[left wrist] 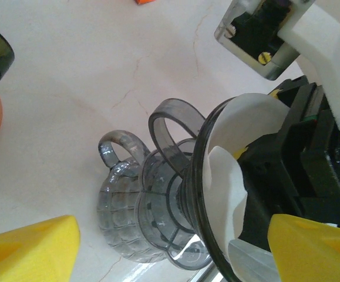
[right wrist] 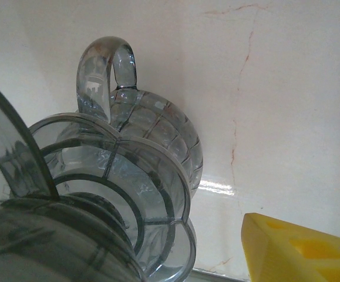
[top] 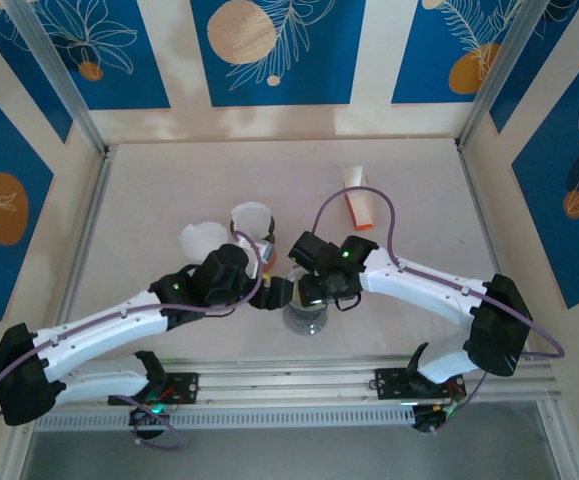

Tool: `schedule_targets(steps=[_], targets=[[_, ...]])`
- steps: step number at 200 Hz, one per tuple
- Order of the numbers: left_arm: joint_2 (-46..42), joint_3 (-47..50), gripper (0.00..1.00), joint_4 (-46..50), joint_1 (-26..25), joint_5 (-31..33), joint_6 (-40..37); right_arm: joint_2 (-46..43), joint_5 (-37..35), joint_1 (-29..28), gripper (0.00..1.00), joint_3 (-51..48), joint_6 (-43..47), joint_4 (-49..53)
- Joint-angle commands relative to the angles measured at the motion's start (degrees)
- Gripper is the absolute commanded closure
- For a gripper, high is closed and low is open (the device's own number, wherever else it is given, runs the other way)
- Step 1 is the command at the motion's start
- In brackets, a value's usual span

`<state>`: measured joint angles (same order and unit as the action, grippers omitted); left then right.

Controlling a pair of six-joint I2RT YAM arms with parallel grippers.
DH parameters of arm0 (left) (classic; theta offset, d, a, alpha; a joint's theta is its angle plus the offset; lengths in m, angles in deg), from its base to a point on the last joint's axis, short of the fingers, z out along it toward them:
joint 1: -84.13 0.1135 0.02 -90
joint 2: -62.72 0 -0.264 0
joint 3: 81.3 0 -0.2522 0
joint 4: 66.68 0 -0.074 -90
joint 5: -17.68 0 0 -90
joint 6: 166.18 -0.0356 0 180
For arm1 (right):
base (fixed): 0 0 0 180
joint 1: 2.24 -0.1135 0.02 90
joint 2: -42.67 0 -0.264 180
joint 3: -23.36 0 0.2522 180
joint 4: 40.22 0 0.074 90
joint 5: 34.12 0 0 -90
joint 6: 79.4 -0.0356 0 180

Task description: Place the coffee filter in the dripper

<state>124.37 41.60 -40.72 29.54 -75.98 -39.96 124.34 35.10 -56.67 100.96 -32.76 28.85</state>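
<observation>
The dripper (left wrist: 200, 154) stands on a ribbed glass server (left wrist: 121, 218) near the middle of the table's (top: 149, 190) near edge. The filter (left wrist: 227, 176) lies inside the dripper's cone, white paper against the dark wall, with one edge folded inward, so it does not look fully seated.

The right end effector (top: 321, 292) is directly over the dripper, its black body pushed up against the paper. Its fingertips are hidden there, and the right wrist view gives just one yellow pad (right wrist: 299, 249), but it is partly spread, not pinching the filter. The left end effector (top: 267, 292) sits just beside the dripper with its yellow pads (left wrist: 32, 247) wide apart, gripping nothing.

My read on handling: the filter is thin paper, nearly weightless and limp. It will crease, fold or tear under a hard pinch, and may cling to a pad on release. The free upper edge is the place to take it, lightly, while the cone shape is pressed against the wall. The dripper is rigid, smooth plastic or glass, and merely rests on the server. A sideways push could slide or tip the stack, so its handle loop (left wrist: 174, 120) or rim would serve for steadying.

Two more white filters (top: 205, 240) lie nearer the table's centre.
</observation>
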Motion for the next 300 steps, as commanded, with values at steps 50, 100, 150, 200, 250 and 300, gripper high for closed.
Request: schedule_targets(steps=[50, 100, 150, 200, 250, 300], targets=[[-0.2, -0.3, 0.17, -0.7, 0.5, -0.6, 0.1, 0.5, -0.9, -0.3, 0.35, -0.7, -0.3, 0.0], [1.3, -0.5, 0.27, 1.6, 0.5, 0.2, 0.1, -2.6, -1.4, -0.6, 0.35, 1.0, 0.4, -1.1], [1.0, -0.4, 0.26, 1.2, 0.5, 0.1, 0.2, -10.3, -4.6, -1.2, 0.35, 1.4, -1.0, -0.5], [0.6, 0.1, 0.27, 0.8, 0.5, -0.1, 0.5, -16.6, -6.2, -1.0, 0.38, -1.6, -4.1, 1.7], [0.8, 0.2, 0.28, 0.8, 0.5, 0.0, 0.6, -18.8, -6.2, -1.0, 0.51, -3.8, -4.8, 1.3], [1.0, 0.4, 0.29, 0.4, 0.5, -0.1, 0.9, -18.9, -6.3, -1.1, 0.65, -3.4, -4.6, 0.4]])
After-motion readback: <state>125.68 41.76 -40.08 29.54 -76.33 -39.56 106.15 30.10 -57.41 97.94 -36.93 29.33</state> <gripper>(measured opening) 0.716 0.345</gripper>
